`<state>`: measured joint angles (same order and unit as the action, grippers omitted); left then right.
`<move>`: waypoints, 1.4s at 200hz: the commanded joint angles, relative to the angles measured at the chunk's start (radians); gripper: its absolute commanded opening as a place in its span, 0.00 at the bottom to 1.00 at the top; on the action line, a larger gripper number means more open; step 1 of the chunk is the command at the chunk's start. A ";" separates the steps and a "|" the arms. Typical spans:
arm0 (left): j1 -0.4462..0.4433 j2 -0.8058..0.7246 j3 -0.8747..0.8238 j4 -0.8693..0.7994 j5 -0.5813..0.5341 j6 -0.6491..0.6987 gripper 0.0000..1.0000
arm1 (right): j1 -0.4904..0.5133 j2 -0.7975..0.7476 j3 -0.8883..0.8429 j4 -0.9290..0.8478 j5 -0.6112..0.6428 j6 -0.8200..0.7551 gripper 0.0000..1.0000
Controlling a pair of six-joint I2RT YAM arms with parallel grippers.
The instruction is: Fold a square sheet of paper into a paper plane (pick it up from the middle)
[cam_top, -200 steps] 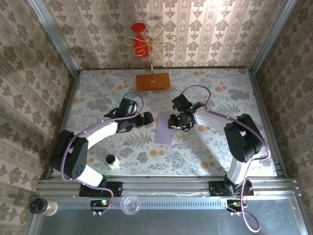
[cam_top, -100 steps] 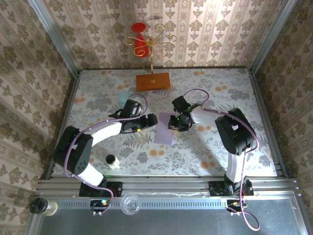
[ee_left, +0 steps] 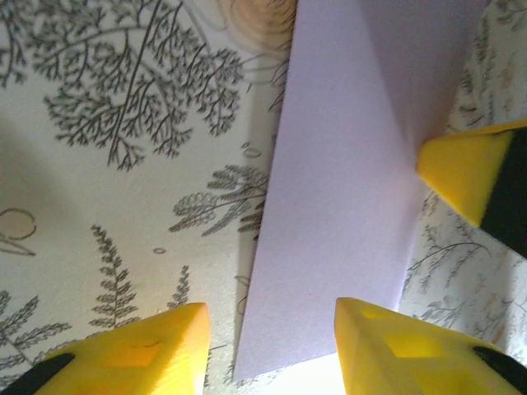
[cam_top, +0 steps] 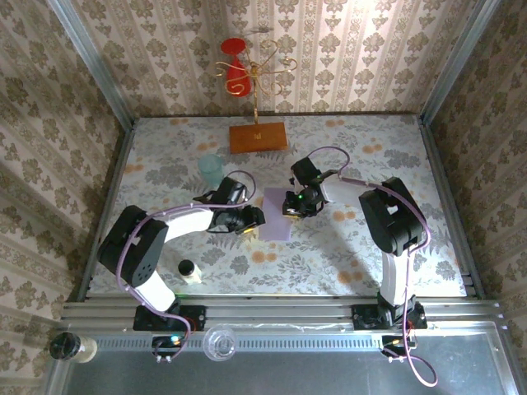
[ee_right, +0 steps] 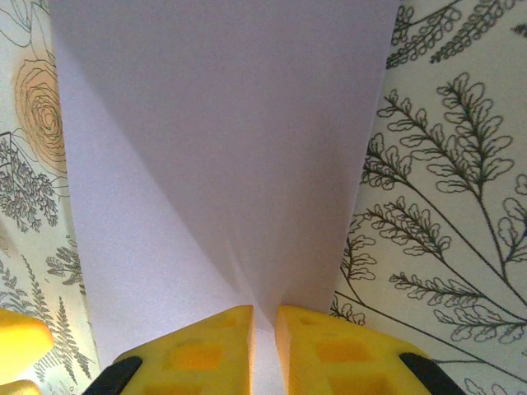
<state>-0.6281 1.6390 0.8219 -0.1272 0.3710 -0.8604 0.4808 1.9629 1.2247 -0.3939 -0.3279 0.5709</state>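
the square sheet of paper (cam_top: 277,216) lies on the flowered table (cam_top: 354,255), on the near side of the orange-brown wooden board (cam_top: 258,137) and well apart from it, almost straight toward my bases from the board's middle. my right pincer (cam_top: 296,206) sits at the sheet's right edge, nearer to me than the board and slightly right of it. in the right wrist view the right pincer (ee_right: 263,317) is slightly open over the paper (ee_right: 222,123): its two yellow fingers (ee_right: 206,346) stand almost together with a narrow gap and nothing pinched between them, and only shadows fall across the flat sheet. my left pincer (cam_top: 251,222) is at the sheet's left edge, nearer to me than the board and about level with its left end. in the left wrist view the left pincer (ee_left: 270,317) is released, its yellow fingers (ee_left: 165,350) standing well apart with the corner of the paper (ee_left: 354,164) between them, and i cannot tell whether either one touches it. a pale teal cup (cam_top: 210,169) stands to the left of the board and a little nearer to me. a small bottle (cam_top: 188,270) stands far nearer to me than the board, off to its left.
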 commanded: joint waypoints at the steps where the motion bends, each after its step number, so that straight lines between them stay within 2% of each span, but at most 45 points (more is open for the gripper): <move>1: -0.013 0.007 -0.020 -0.017 0.011 -0.012 0.42 | -0.010 0.049 -0.002 -0.050 -0.002 -0.027 0.17; 56: -0.021 0.013 -0.030 0.012 0.012 -0.034 0.42 | -0.007 -0.083 -0.016 0.015 -0.133 0.031 0.19; 116: -0.027 0.035 -0.037 0.043 0.037 -0.047 0.39 | -0.005 -0.028 -0.095 0.064 -0.187 0.091 0.18; 178: -0.027 0.052 -0.042 0.031 0.040 -0.036 0.35 | -0.025 0.029 -0.129 0.046 -0.140 0.098 0.15; 230: -0.030 0.055 -0.040 0.047 0.082 -0.024 0.27 | -0.031 0.045 -0.145 0.047 -0.134 0.099 0.14; 280: -0.037 0.054 -0.018 -0.016 0.085 0.037 0.28 | -0.031 0.051 -0.148 0.058 -0.137 0.094 0.14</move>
<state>-0.6468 1.6714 0.7967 -0.1005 0.3996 -0.8680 0.4511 1.9442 1.1179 -0.3122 -0.5358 0.6590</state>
